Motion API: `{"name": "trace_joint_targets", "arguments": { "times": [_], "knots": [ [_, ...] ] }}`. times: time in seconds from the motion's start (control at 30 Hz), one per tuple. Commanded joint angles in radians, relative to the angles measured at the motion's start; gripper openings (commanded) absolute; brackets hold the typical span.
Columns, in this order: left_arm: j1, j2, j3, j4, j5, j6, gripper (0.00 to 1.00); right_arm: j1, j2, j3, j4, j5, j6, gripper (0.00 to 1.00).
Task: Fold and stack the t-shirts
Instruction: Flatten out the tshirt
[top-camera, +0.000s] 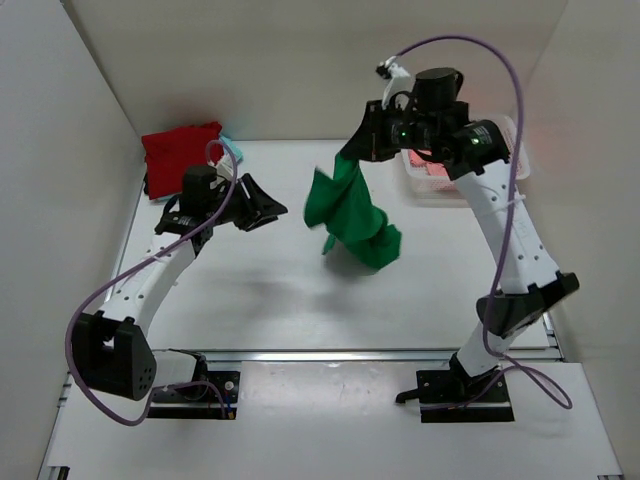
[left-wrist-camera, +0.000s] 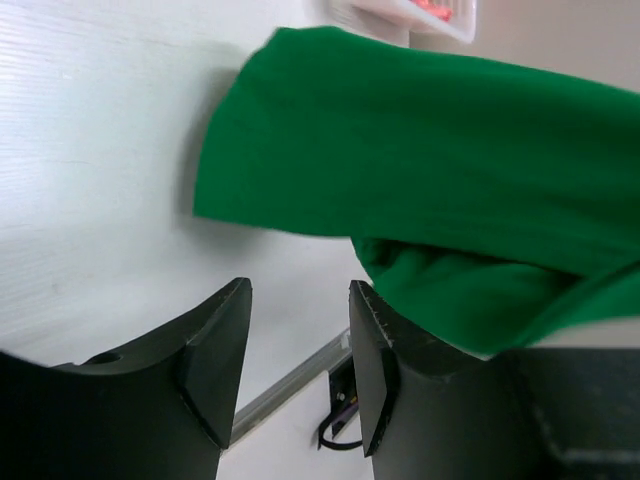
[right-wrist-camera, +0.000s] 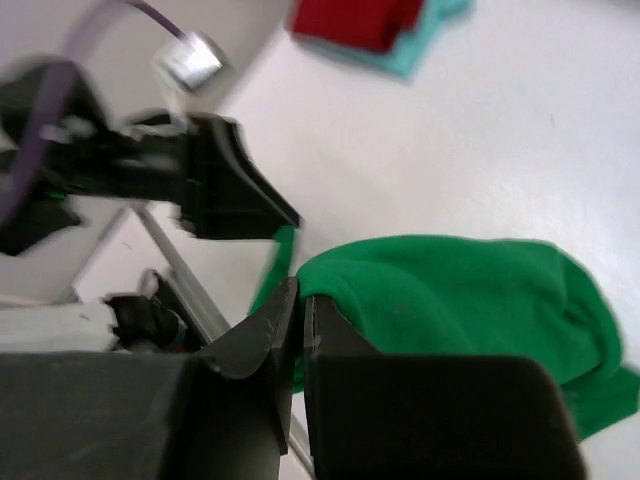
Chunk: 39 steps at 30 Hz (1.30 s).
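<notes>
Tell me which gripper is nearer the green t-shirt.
Right. The right gripper is shut on the green t-shirt, holding it up; the left gripper stands open to its left, apart from the cloth.

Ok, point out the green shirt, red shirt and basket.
green t-shirt (top-camera: 350, 207): top view, hanging folds.
dark red t-shirt (top-camera: 180, 155): top view, flat middle.
white basket (top-camera: 435, 190): top view, near rim.

Hanging t-shirt centre, L end effector just left; folded t-shirts back-L corner; basket back-R.
</notes>
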Motion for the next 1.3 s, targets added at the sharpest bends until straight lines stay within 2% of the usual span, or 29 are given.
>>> {"name": "trace_joint_targets", "arguments": {
  "times": [0.0,0.03,0.07,0.1,0.2,0.27,0.33,0.47,0.53,0.57,0.6,0.67,0.73,0.9,1.07,1.27],
  "knots": [
    [0.060,-0.055,-0.028,0.006,0.009,0.031,0.56,-0.043,-0.181,-0.046,0.365,-0.143,0.109,0.00],
    [0.066,-0.052,-0.024,-0.005,-0.004,0.042,0.56,-0.071,-0.184,-0.113,0.392,-0.166,0.184,0.00],
    [0.059,-0.050,-0.012,-0.020,-0.014,0.052,0.56,-0.137,-0.210,-0.176,0.413,-0.195,0.214,0.00],
    [0.060,-0.050,0.002,-0.031,-0.027,0.058,0.57,-0.150,-0.210,-0.199,0.401,-0.188,0.214,0.01],
    [0.082,-0.055,-0.005,-0.053,-0.036,0.057,0.60,-0.165,-0.181,-0.239,0.167,-0.060,0.127,0.00],
    [0.085,-0.057,-0.018,-0.070,-0.045,0.081,0.64,-0.183,-0.164,-0.247,0.078,0.013,0.080,0.00],
    [0.054,-0.055,-0.027,-0.079,-0.073,0.112,0.69,-0.225,-0.161,-0.287,0.045,0.033,0.076,0.00],
    [-0.004,-0.020,-0.064,-0.110,-0.107,0.190,0.70,-0.275,-0.108,-0.420,-0.013,0.045,0.044,0.00],
    [-0.009,-0.018,-0.103,-0.097,-0.090,0.186,0.71,-0.269,-0.078,-0.463,-0.071,0.131,0.020,0.00],
    [-0.009,-0.018,-0.122,-0.093,-0.084,0.184,0.71,-0.265,-0.066,-0.485,-0.082,0.190,0.006,0.05],
    [-0.010,-0.021,-0.127,-0.090,-0.079,0.187,0.72,-0.256,-0.064,-0.494,-0.083,0.233,-0.009,0.09],
    [-0.030,-0.015,-0.142,-0.103,-0.080,0.206,0.73,-0.236,-0.074,-0.528,-0.085,0.295,-0.013,0.27],
    [-0.053,-0.003,-0.146,-0.131,-0.088,0.239,0.73,-0.211,-0.095,-0.557,-0.080,0.310,-0.017,0.32],
    [-0.153,0.067,-0.090,-0.163,-0.143,0.305,0.75,-0.116,-0.143,-0.751,-0.005,0.301,0.026,0.33],
    [-0.282,0.235,0.072,-0.270,-0.217,0.348,0.75,-0.159,-0.192,-0.853,0.048,0.254,0.075,0.33],
    [-0.260,0.325,0.050,-0.235,-0.225,0.306,0.73,-0.199,-0.247,-0.916,0.085,0.214,0.110,0.33]
  ]
}}
